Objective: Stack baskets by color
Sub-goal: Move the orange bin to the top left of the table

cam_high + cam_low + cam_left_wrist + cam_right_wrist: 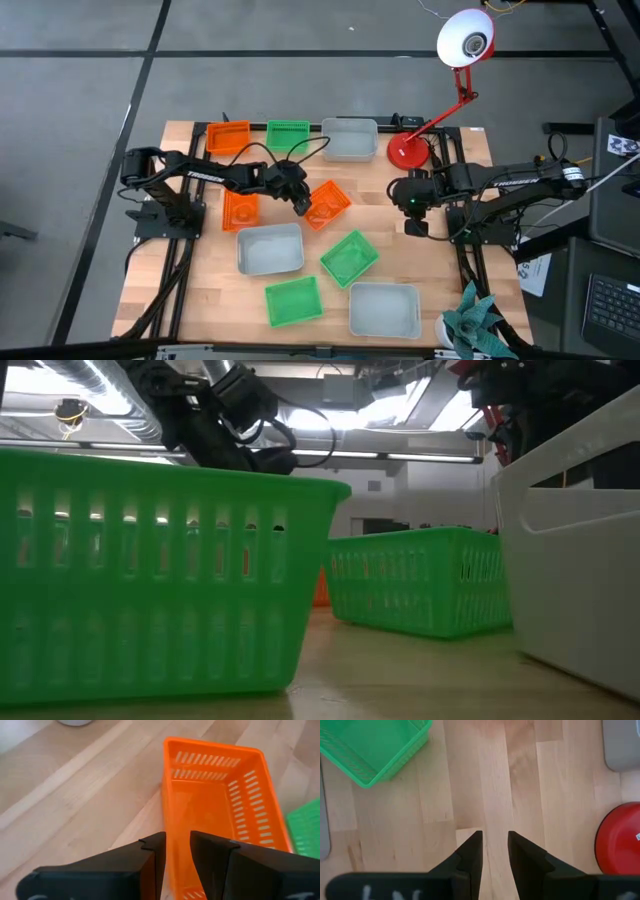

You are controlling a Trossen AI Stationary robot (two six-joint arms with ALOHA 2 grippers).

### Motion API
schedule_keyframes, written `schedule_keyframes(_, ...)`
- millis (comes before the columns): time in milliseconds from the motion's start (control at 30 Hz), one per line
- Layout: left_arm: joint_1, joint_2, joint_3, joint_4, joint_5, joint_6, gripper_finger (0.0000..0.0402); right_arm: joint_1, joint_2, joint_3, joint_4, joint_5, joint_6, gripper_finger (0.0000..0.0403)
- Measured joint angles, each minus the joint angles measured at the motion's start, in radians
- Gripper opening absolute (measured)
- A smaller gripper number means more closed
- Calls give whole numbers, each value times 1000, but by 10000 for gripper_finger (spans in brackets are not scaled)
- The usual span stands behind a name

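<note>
Nearest the low camera stands a green basket, its slatted wall filling the foreground, with a second green basket behind it and a grey-white basket at the right edge.

From above, the basket being worked is the tilted orange basket near the table's middle. Its long axis runs roughly from two o'clock to eight o'clock, skewed against the board's edges, open side up. The left gripper sits at its nine o'clock side. In the left wrist view the two dark fingers straddle the left long wall of that orange basket, one finger outside and one inside, a narrow gap between them; whether they press on the rim I cannot tell.

Just beside it at nine o'clock lies another orange basket, its long axis pointing twelve to six. At the far edge, a third orange basket, a green basket and a grey-white basket lie in a row. Toward six o'clock lie a grey-white basket, a tilted green basket, a green basket and a grey-white basket.

The right gripper hangs at three o'clock near the red lamp base, its fingers slightly apart over bare wood, holding nothing.
</note>
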Motion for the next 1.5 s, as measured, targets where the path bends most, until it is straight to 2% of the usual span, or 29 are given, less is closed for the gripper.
schedule_keyframes(633,-3,107,-1,5,1,24,80,0,-1,0,18,0,0,91)
schedule_keyframes(1500,-10,108,-1,8,-6,25,80,2,-1,0,42,0,53,91)
